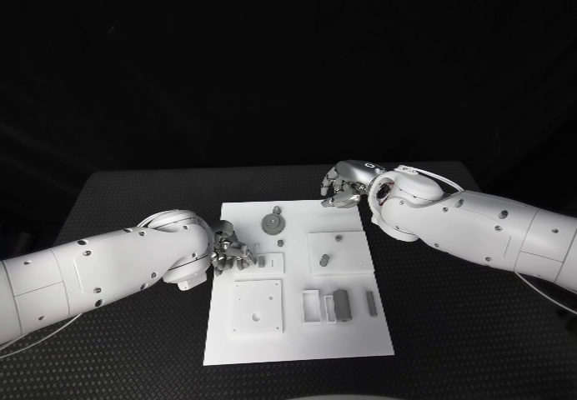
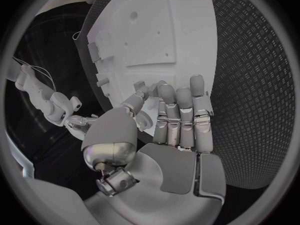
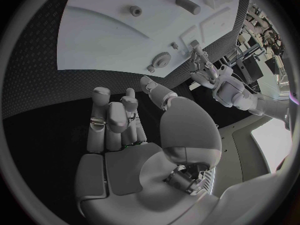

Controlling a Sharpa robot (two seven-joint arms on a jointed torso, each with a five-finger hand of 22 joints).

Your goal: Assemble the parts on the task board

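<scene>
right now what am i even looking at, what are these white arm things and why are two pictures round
It is a robot with two white arms, each ending in a silver hand. The square picture looks down from its head at a black table holding a white task board with small grey parts, such as a gear and a bar. The round pictures come from fisheye cameras at each wrist, behind that hand. The left hand is at the board's left edge, its fingers over a small part; whether it grips it, I cannot tell. The right hand hovers by the board's far right corner, holding nothing.
</scene>
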